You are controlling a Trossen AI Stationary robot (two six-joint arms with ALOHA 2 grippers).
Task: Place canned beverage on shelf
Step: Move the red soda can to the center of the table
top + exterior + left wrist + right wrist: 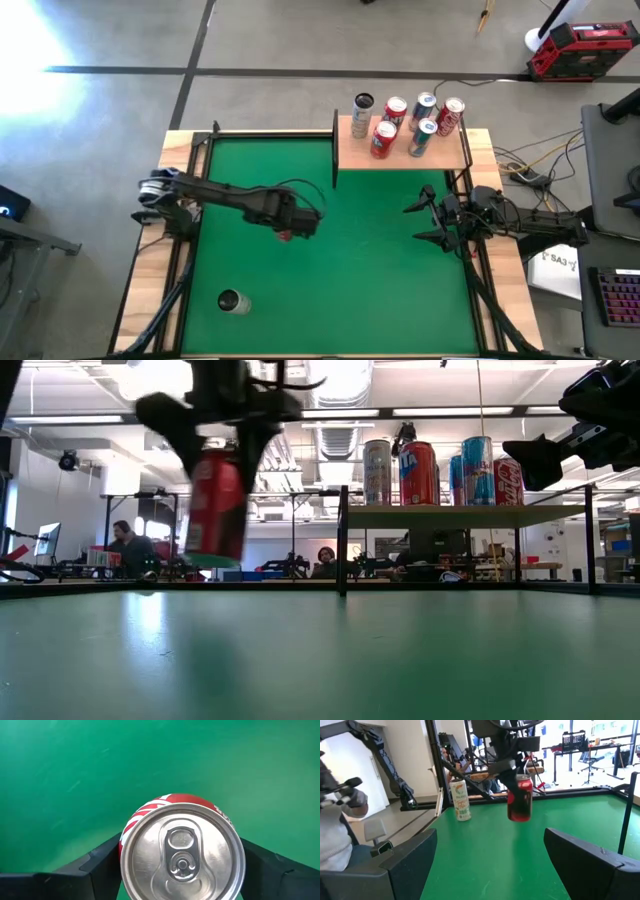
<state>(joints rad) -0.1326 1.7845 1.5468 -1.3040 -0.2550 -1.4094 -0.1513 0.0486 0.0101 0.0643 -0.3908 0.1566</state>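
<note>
Left claw [222,445]: squeezing a red can [213,507], lifted off the green mat [350,270].
Right claw [432,222]: wide open, holding nothing, near the shelf [400,155].

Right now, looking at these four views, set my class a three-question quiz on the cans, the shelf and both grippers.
1. True or false: the red can is lifted off the green mat.
2. Which gripper holds it? A) left gripper B) right gripper
3. How many cans stand on the shelf?

Key:
1. True; the low view shows a gap beneath it.
2. A; the right gripper hangs open near the shelf.
3. Six. One more, a white can, stands on the mat.
</note>
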